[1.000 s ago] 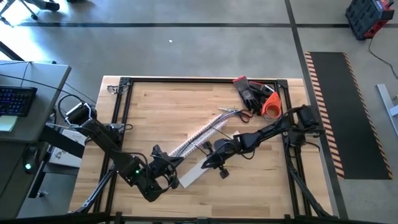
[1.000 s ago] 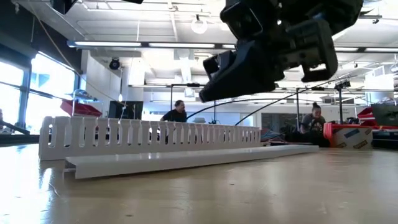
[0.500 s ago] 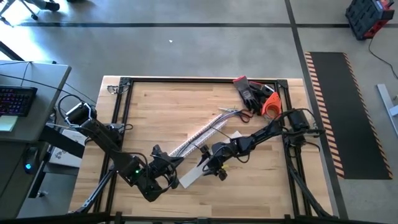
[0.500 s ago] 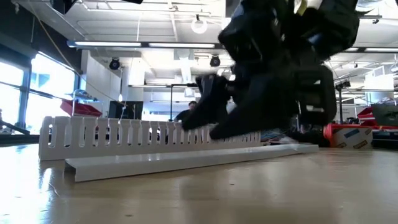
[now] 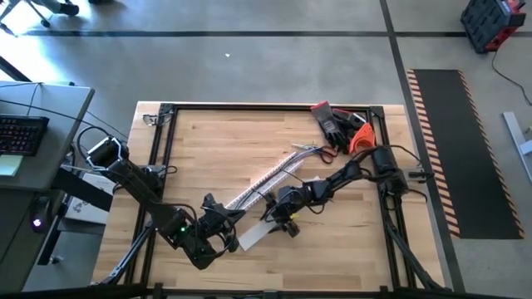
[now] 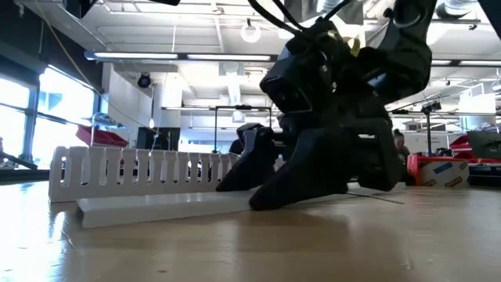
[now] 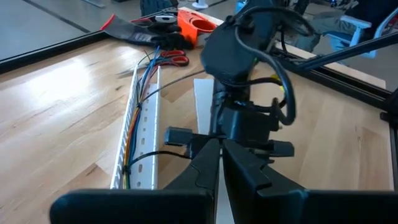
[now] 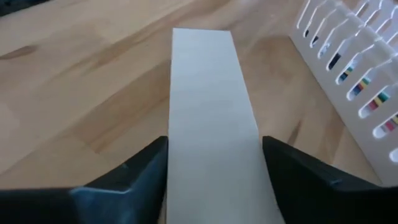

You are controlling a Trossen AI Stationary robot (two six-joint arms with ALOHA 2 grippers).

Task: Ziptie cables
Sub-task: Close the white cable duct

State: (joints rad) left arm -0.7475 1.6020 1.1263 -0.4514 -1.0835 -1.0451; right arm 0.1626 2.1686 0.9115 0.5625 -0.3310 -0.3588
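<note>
Two open right-arm jaws straddling flat white strip (image 8: 211, 118)

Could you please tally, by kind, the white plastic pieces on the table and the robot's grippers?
White slotted plastic channel with coloured wires inside: 1
Flat white plastic strip, lying beside the channel: 1
Dark two-finger grippers: 2, the right gripper open astride the strip, the left gripper shut near the strip's end
Total: 4

Right hand (image 5: 274, 218) low at mid-table, fingers spread; left hand (image 5: 235, 242) pinched closed nearby.
</note>
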